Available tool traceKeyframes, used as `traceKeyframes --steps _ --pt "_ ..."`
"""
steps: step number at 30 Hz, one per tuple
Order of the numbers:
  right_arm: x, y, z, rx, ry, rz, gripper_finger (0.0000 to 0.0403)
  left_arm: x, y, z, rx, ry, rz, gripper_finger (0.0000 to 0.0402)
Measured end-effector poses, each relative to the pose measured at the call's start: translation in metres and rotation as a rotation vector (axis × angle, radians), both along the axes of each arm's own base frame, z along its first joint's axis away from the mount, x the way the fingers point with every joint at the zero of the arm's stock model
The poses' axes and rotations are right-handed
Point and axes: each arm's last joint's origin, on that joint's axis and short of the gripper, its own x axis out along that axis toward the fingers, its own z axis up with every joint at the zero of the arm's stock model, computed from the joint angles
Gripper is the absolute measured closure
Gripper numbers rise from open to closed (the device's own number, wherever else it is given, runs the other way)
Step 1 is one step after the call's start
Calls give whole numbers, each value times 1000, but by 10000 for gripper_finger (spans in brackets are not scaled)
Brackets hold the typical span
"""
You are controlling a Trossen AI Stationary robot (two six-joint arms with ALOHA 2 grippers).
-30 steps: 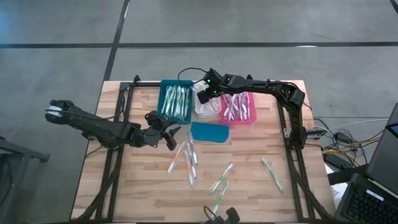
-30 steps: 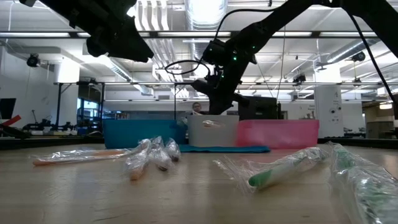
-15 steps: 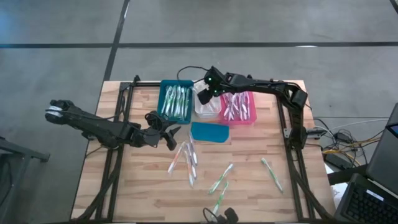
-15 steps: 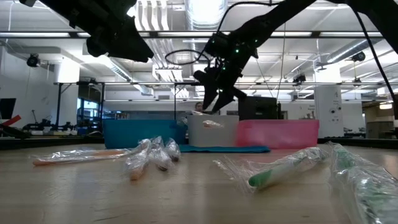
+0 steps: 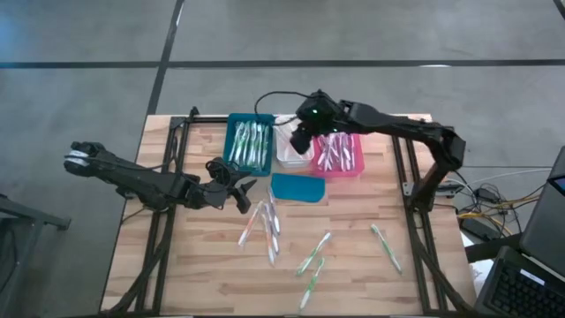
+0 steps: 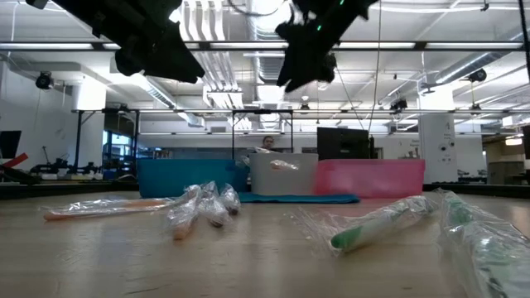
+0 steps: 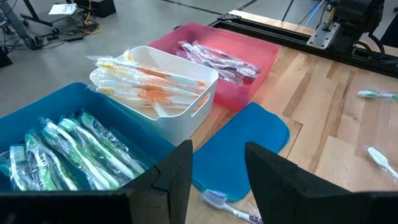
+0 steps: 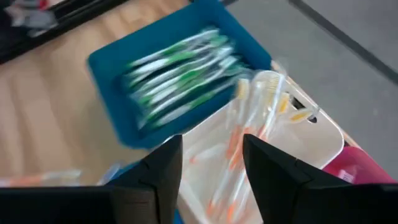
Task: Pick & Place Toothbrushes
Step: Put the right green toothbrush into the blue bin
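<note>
Wood tabletop (image 5: 353, 252), three bins in a row at its 12 o'clock edge: blue bin (image 5: 250, 143) with green-accent toothbrushes (image 7: 74, 149), white bin (image 5: 293, 155) with orange ones (image 7: 152, 90), pink bin (image 5: 340, 152) with pink ones (image 7: 214, 57). Sorting by colour looks well along, going by how full the bins are.

Left to do, as far as I can count in the high view: a cluster of loose wrapped brushes (image 5: 265, 225) near centre, just at 6 o'clock of the flat teal piece (image 5: 297, 187); two green ones (image 5: 312, 258) further toward 6; one green single (image 5: 386, 246) at 4 o'clock. Roughly seven or eight still on the table, exact count unclear under the wrapping.

Right gripper (image 5: 300, 140) is high over the white bin, fingers (image 8: 163, 163) parted with nothing between them. My read: it's between a drop and the next pick.

Left gripper (image 5: 240, 192) hovers at 9 o'clock of the teal piece, close to the centre cluster. Fingers (image 7: 177, 171) apart at a medium gap, empty; one loose brush (image 7: 227, 208) lies on the wood just beyond them.

Labels: none readable. No brand or print legible on wrappers, bins or arms.
</note>
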Motion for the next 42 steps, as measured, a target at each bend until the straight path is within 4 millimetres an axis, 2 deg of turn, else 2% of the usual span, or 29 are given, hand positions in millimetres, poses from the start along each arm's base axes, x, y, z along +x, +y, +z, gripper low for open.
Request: traceKeyframes --steps 4,8,13,18,22,30,37,42 --pt "-17 27 23 -22 12 78 260 0 0 0 -1 -3 0 250" --pt "-32 52 37 -16 39 139 278 0 0 0 -1 -3 0 250" --pt "-48 82 45 0 100 222 299 0 0 0 0 -2 0 250" --pt "-52 113 43 8 136 318 321 0 0 0 2 -1 -1 250" --pt "-51 138 33 10 167 397 338 0 0 0 2 2 -1 250" --pt "-63 183 -4 -23 295 491 363 0 0 0 3 2 -2 250" --pt "-92 219 -29 44 337 443 377 0 0 0 3 2 -2 250" --pt "-118 244 -43 179 334 302 386 0 0 0 3 2 -2 250"
